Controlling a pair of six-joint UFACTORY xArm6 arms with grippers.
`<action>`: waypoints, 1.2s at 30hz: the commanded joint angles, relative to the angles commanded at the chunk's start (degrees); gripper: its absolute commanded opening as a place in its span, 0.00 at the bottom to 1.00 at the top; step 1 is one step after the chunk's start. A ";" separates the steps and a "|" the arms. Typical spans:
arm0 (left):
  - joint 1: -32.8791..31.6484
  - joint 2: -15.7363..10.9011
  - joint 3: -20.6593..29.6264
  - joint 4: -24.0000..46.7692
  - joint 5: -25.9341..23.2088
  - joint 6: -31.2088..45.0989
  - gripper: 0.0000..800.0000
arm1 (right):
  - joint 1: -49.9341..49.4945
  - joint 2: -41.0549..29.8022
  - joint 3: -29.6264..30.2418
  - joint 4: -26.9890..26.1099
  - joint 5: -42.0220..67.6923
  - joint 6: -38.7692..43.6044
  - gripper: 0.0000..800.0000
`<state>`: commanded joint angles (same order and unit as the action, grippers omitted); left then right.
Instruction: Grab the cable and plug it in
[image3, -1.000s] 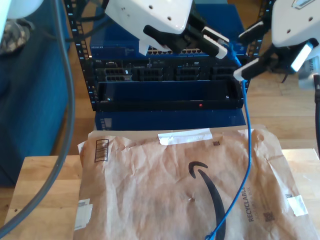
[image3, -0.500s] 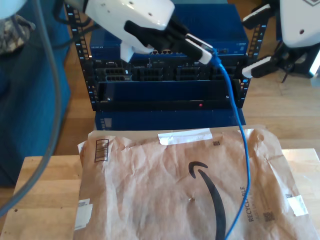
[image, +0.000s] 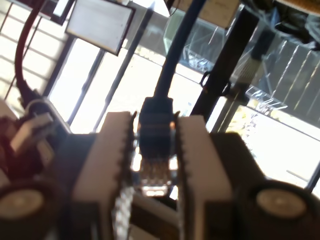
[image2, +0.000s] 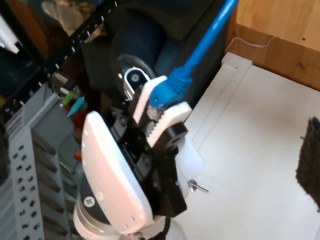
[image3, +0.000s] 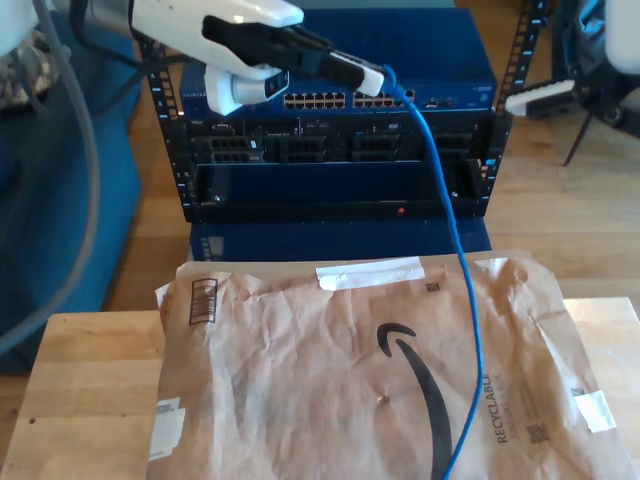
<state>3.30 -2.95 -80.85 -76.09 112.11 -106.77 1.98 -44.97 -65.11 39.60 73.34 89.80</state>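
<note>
Holding the cable by its plug in my first gripper. Jaws clenched on the plug, one toothed white pad on each flank, clear connector tip tucked back between them, blue boot poking out past the fingertips.

Placing my first gripper at about 12 o'clock in the exterior view, up in front of the switch with its row of ports, at the top of the black rack. Not seated in any port; plug in free air, well away from the switch face.

Tracing the cable from the plug: short hump over the fingertips, then hanging toward 5 o'clock across the rack front, passing near the red LED, over the far edge of the brown paper mailer, along the printed side of the mailer and off the exterior view's edge at about 5 o'clock. Slack, gently curved, no kinks visible.

Noting the mailer flat on the wooden table, strip of white tape near its far edge.

Seeing one white finger of another arm at about 2 o'clock in the exterior view, well apart from the cable, touching nothing. Jaws of my second gripper wide open.
</note>
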 joint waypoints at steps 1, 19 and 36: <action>0.00 0.18 0.00 -0.70 0.62 -0.09 0.02 | 0.18 -0.70 0.70 0.00 -1.58 -0.09 1.00; 3.25 5.19 0.18 -12.13 9.05 -1.76 0.02 | 18.29 -2.46 12.92 -0.18 -31.12 -8.35 1.00; 3.78 8.09 0.44 -14.86 13.27 -7.12 0.04 | 24.88 -4.92 18.73 -0.18 -40.79 -13.19 0.99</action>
<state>7.08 5.14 -80.41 -90.95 125.38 -113.89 26.86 -49.89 -46.38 39.43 32.55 76.62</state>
